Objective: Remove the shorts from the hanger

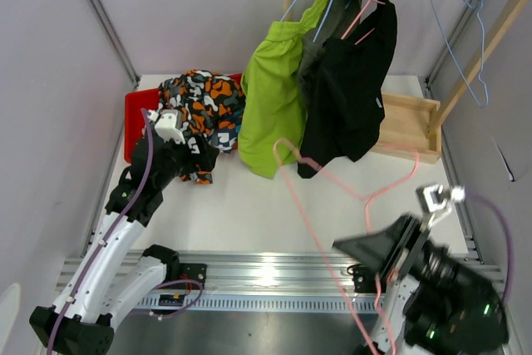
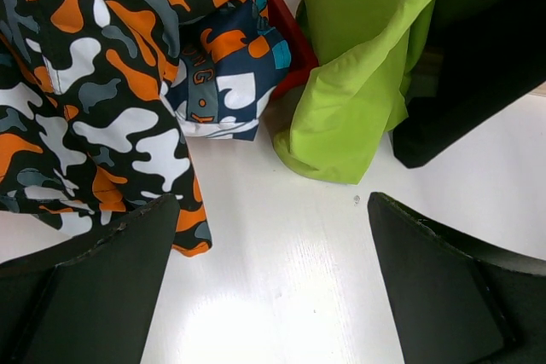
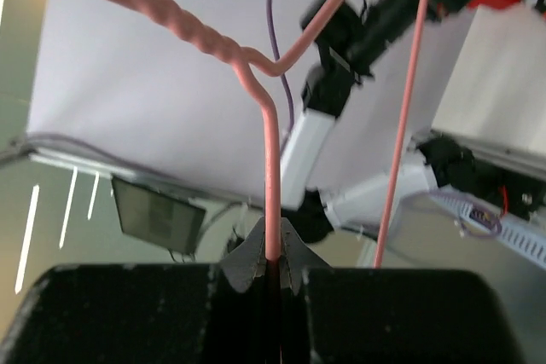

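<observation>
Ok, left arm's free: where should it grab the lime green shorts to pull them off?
Grip the bottom hem of the lime green shorts, which hangs loose low by the table. Come in from the left side of the top view, where the open left gripper faces that edge; the black shorts crowd the right side.

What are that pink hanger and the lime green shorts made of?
The pink hanger looks like thin coated metal wire, twisted at its neck. The lime green shorts seem light, matte woven fabric, perhaps synthetic, hanging in soft folds.
</observation>
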You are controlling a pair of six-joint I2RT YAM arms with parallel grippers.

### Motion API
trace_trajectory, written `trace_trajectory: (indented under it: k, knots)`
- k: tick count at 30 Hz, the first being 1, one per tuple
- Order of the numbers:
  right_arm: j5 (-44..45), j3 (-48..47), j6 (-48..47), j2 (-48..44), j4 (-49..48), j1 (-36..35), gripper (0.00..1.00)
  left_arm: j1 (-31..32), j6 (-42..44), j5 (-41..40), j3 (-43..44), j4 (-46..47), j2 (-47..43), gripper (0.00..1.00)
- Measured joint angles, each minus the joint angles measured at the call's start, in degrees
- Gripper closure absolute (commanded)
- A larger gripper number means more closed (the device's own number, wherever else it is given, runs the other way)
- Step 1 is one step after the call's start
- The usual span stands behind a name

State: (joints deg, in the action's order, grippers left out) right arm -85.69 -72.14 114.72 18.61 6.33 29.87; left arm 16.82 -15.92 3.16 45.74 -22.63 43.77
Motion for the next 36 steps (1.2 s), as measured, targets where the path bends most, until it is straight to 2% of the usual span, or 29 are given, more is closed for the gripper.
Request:
trace_trajectory:
  k: [2,4,6,8,15,22,24,25,26,28,30,31,34,36]
  knots:
    - [-0.1,3.0,-0.1,-8.0,3.0,-2.1,1.0,0.0,0.0,0.0,0.0,0.0,0.0,0.01]
    - [-0.6,2.1,-0.1,-13.9,8.4,-3.7,1.0,0.1,0.0,0.0,0.0,0.0,-0.1,0.01]
    - [-1.0,-2.4,0.0,-17.2,16.0,-5.1,1.0,0.1,0.0,0.0,0.0,-0.2,-0.2,0.01]
    - [-1.3,-6.7,-0.1,-17.7,18.5,-6.1,1.0,0.2,0.0,0.0,0.0,-0.2,-0.4,0.01]
    - [-1.4,-12.1,0.0,-15.4,13.4,-5.4,1.0,0.4,0.0,0.1,0.0,-0.2,-0.9,0.01]
    - [-1.6,-21.7,0.0,-7.5,0.6,-0.5,1.0,0.4,0.0,0.9,0.0,-0.2,-0.9,0.01]
    - [-2.0,-28.6,0.1,-1.7,-3.0,1.1,1.0,0.6,0.0,1.3,0.0,-0.1,-0.9,0.01]
    - [-2.2,-35.1,0.0,2.4,-5.3,1.9,1.0,0.7,0.0,1.5,0.0,-0.1,-1.0,0.01]
    - [-2.3,-42.1,0.3,7.2,-5.9,2.8,1.0,1.0,0.0,1.6,0.0,-0.1,-1.0,0.01]
    - [-0.9,-62.2,-0.2,19.7,-8.0,5.3,1.0,1.5,0.0,1.6,0.0,-0.2,-1.1,0.01]
    - [1.6,-74.7,-7.1,27.0,-1.2,7.4,1.0,1.8,0.0,1.6,0.0,-0.2,-1.1,0.01]
    - [3.7,-75.5,-12.5,27.5,3.2,8.3,1.0,1.9,0.0,1.5,0.0,-0.2,-1.1,0.01]
    - [13.1,-52.7,-24.9,18.5,4.3,9.3,1.0,2.3,0.1,0.9,0.0,-0.3,-1.1,0.0]
    - [20.1,-44.9,-34.1,16.6,9.7,8.1,1.0,3.1,0.5,-0.3,0.0,-0.6,-1.2,0.0]
